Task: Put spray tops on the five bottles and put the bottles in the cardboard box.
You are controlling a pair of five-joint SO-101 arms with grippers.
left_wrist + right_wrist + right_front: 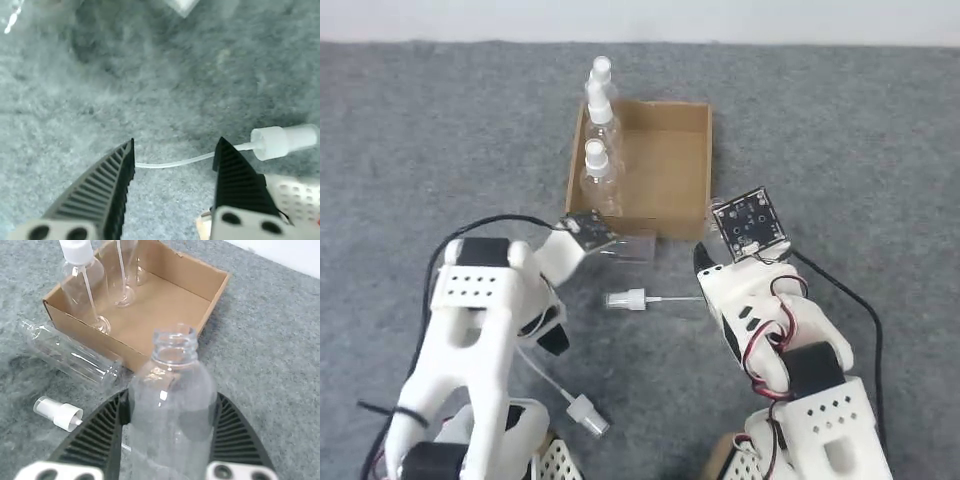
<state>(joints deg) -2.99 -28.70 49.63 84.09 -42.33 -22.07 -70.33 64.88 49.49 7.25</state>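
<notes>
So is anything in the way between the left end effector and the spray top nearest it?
Nothing visible. The left end effector is open, and the spray top lies on carpet, its thin tube between the fingers.

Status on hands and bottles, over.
Left hand open over white spray top. Right hand shut on uncapped clear plastic bottle. Second uncapped bottle lies beside brown cardboard box.

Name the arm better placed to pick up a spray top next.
Left. The left gripper is open astride the tube of a spray top on the mat; the right gripper is shut on an uncapped bottle.
</notes>
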